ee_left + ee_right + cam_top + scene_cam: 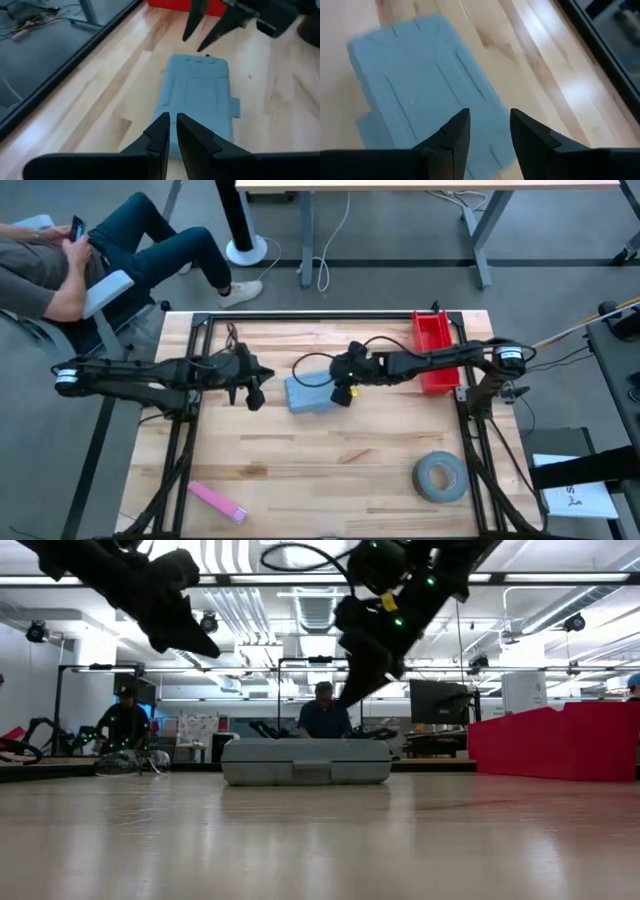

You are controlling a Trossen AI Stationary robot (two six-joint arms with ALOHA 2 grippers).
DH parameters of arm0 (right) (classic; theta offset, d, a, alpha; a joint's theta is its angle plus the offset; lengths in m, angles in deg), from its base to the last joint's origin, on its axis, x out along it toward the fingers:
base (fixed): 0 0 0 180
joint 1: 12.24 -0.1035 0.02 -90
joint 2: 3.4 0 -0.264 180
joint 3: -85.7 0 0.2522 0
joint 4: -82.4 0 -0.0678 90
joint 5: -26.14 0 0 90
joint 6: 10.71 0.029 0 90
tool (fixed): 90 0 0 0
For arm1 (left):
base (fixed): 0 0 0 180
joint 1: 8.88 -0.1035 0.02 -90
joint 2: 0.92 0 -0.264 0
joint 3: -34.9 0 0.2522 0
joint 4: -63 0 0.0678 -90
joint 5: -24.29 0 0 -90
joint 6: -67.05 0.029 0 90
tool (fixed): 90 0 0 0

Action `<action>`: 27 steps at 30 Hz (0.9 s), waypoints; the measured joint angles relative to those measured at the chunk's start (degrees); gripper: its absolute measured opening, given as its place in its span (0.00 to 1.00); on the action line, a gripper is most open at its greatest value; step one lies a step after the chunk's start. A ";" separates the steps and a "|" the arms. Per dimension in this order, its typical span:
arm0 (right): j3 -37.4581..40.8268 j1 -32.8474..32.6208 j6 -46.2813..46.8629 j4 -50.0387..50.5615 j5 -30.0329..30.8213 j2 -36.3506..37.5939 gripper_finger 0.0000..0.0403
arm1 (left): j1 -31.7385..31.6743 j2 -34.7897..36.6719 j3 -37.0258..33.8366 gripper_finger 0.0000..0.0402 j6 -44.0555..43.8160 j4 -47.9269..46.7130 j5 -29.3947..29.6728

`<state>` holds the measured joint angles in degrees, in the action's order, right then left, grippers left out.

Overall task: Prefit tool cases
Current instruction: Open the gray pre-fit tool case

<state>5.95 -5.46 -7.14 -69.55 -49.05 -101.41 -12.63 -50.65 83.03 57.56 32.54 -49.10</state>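
I am looking at the blue-grey tool case (310, 395), which is lying flat and closed near the middle of the wooden surface (330, 470), its small latch tab facing the near edge in the low view.

Right tool (345, 392): I am holding it just above the case's right-hand end. Its two fingers (452, 135) are standing apart with a clear gap between them, released and gripping nothing; the case lid is showing through that gap in the right wrist view. In the low view its tips are hanging over the case top; I cannot tell whether they are touching.

Left tool (256, 396): I am keeping it raised just to the left of the case, apart from it. Its fingers (161, 131) are pressed almost together, clenched on nothing, and pointing toward the case.

Other items: a red bin (435, 350) is sitting at the far right of the surface, a grey tape roll (440, 477) near the front right, and a pink flat object (217, 501) near the front left. A person (70, 265) is sitting in a chair beyond the far left corner.
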 joint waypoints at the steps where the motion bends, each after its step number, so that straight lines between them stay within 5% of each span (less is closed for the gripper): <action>1: -0.60 0.00 -0.20 0.10 -0.49 -0.36 0.30 | 0.00 0.80 0.00 0.10 -0.04 -0.23 0.04; 12: -6.24 -2.89 -2.06 -0.21 -3.23 -8.63 0.32 | 0.00 10.01 0.00 0.10 -1.41 -6.58 0.95; 27: -16.11 -3.53 -4.70 -1.33 -3.08 -17.54 0.29 | 0.00 13.92 0.00 0.10 -3.46 -10.93 1.01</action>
<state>-10.17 -8.99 -11.84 -70.89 -52.13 -118.94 -12.63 -36.73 83.03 54.10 21.61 -48.09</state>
